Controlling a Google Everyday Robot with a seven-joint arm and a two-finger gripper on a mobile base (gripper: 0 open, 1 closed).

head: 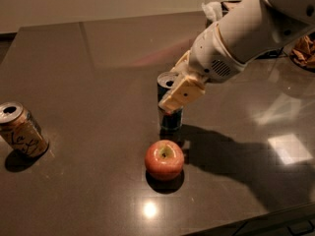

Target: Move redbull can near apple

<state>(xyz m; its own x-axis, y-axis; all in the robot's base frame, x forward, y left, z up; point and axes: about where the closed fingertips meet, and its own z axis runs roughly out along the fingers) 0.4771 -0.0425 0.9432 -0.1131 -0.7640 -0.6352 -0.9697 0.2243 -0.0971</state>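
Note:
The redbull can [169, 118] is held upright at or just above the dark table [88, 63], blue body and silver top showing, just behind the apple. The apple [164, 159] is red-pink with a yellowish patch at its stem dimple and sits a short gap in front of the can. My gripper [173, 100] comes in from the upper right on a white arm and is shut on the redbull can, its tan finger [183, 94] lying across the can's front. I cannot tell whether the can's base is touching the table or just above it.
A wider tan-gold can [20, 130] with script lettering leans at the left edge. A white cloth and dark items [216, 8] lie at the back right behind the arm. A brown crumpled thing [304, 50] is at the far right edge.

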